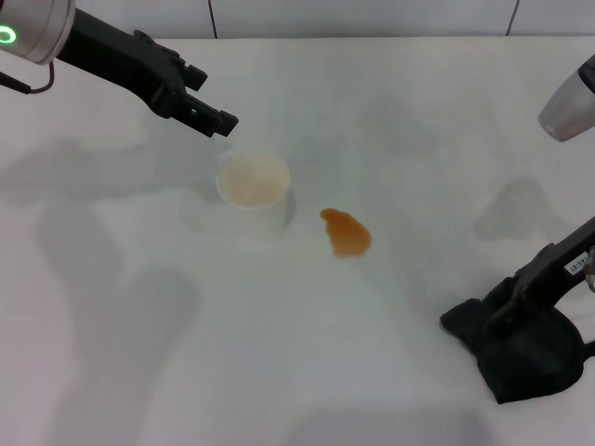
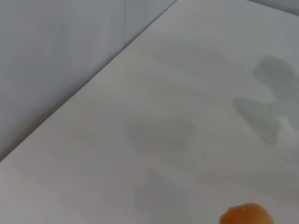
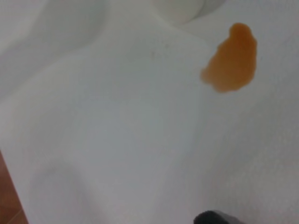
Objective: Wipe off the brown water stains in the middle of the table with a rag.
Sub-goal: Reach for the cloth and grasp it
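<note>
The brown water stain [image 1: 346,232] is a small orange-brown blotch in the middle of the white table [image 1: 400,111]. It also shows in the right wrist view [image 3: 231,60] and at the edge of the left wrist view [image 2: 246,215]. The black rag [image 1: 539,358] lies in a lumpy heap at the front right. My right gripper [image 1: 493,321] is down on the rag's left part, black against black. A dark tip [image 3: 215,218] shows at the right wrist view's edge. My left gripper [image 1: 216,110] hovers at the back left, just above and behind the white cup [image 1: 253,181].
The white cup stands upright just left of the stain, pale tan inside; its base shows in the right wrist view [image 3: 180,9]. A grey wall [image 2: 51,60] runs along the table's far edge. A strip of brown floor [image 3: 9,205] shows past the table's edge.
</note>
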Tool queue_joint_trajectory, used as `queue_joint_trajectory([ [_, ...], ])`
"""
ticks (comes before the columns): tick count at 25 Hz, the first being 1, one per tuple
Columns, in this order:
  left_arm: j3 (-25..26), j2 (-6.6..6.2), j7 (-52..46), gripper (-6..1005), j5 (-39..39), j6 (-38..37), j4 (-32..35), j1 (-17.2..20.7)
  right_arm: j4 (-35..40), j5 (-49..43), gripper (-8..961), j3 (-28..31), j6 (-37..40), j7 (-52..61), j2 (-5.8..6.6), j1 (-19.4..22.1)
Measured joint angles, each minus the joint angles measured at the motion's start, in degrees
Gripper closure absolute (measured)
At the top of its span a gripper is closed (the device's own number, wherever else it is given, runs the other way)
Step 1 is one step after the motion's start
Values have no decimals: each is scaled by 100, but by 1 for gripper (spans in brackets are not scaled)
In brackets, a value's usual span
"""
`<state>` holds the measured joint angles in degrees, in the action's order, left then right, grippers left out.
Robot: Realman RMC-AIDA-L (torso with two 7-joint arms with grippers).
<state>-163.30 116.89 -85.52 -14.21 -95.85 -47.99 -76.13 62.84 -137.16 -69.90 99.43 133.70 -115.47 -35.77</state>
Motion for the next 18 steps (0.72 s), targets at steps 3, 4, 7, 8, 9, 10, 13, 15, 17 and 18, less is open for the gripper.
queue_joint_trajectory([
  [3, 0, 20, 0, 113, -13, 31, 0, -17, -63, -11, 100, -31, -72, -6, 1, -2],
  [4, 0, 28, 0, 113, -14, 34, 0, -21, -88, -18, 104, -55, -100, -8, 2, -3],
  [7, 0, 34, 0, 113, -19, 38, 0, -31, -158, -38, 117, -114, -166, -14, 5, -6],
  [8, 0, 35, 0, 113, -21, 40, 0, -33, -180, -41, 121, -129, -186, -18, 8, -9],
  [9, 0, 36, 0, 113, -22, 41, 0, -35, -197, -41, 126, -146, -202, -25, 11, -13],
  [10, 0, 36, 0, 113, -23, 42, 0, -37, -200, -41, 130, -160, -209, -26, 13, -14],
  [13, 0, 39, 0, 113, -30, 45, 0, -41, -203, -46, 143, -208, -224, -29, 14, -15],
  [15, 0, 44, 0, 113, -34, 49, 0, -42, -203, -49, 151, -220, -231, -30, 12, -19],
  [17, 0, 45, -1, 113, -38, 49, -1, -42, -203, -50, 160, -222, -234, -31, 10, -21],
  [18, 0, 45, -3, 113, -40, 50, -2, -43, -203, -54, 164, -225, -239, -30, 7, -28],
])
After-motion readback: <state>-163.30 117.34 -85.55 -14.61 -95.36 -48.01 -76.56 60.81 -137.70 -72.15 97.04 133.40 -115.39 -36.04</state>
